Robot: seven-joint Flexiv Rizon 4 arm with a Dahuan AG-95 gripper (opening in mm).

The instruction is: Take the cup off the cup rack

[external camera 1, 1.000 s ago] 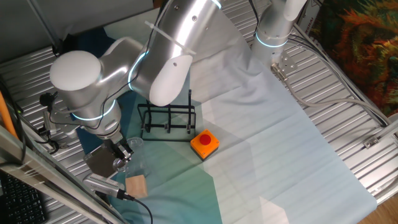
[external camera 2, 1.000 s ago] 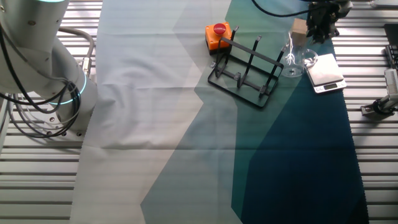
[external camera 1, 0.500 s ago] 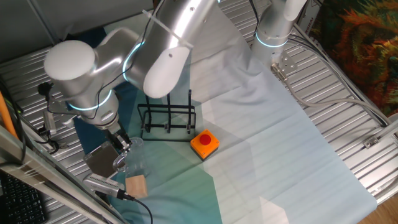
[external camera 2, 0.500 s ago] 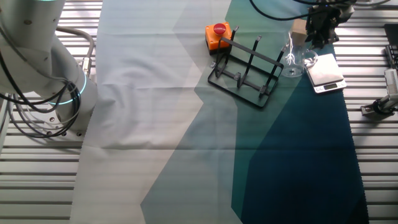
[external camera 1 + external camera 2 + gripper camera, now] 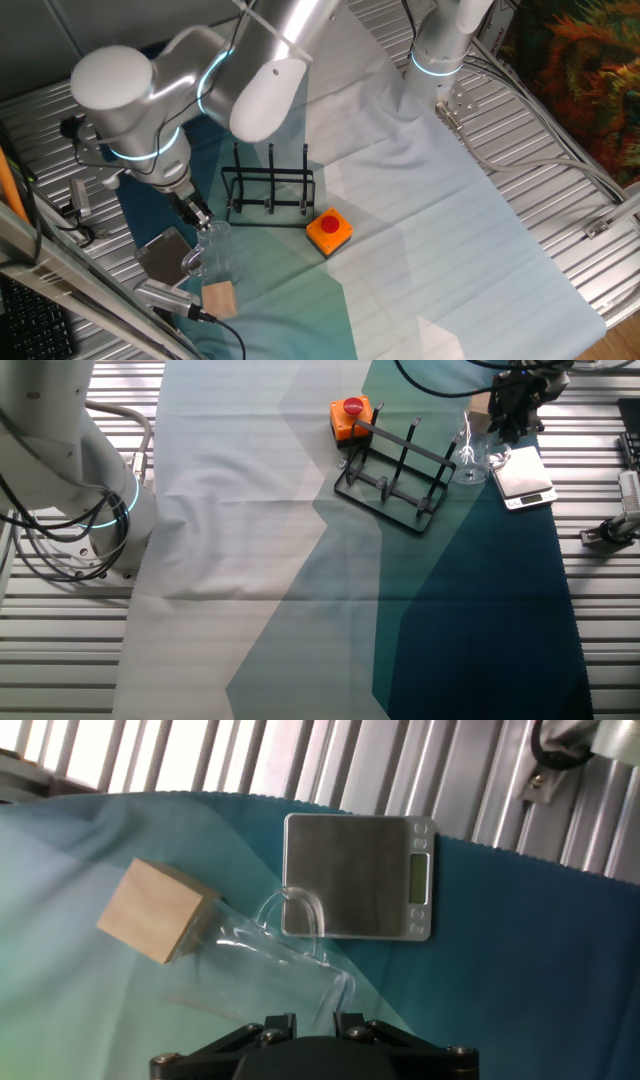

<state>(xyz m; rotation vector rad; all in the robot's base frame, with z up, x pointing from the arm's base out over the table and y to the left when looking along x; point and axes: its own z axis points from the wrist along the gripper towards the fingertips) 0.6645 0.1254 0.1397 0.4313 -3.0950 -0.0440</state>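
- Cup (image 5: 216, 250) lies on its side on the cloth (image 5: 430, 230), off the cup rack (image 5: 270, 190), just beside the rack's corner that lies farthest from the orange button box (image 5: 329, 230).
- We see our gripper (image 5: 200, 213) hanging just above the cup's rim in one fixed view, on the side turned away from the rack.
- In the other fixed view, the gripper (image 5: 510, 415) sits right over the cup (image 5: 478, 455), which lies between the rack (image 5: 395, 470) and the grey scale (image 5: 523, 477).
- From the hand view, the cup (image 5: 275, 955) lies straight ahead of the gripper (image 5: 308, 1025), its clear wall running out from between the finger bases towards the wooden block.
- A wooden block (image 5: 158, 910) rests just beside the cup, on the side away from the rack.
- The fingers are spread slightly apart.
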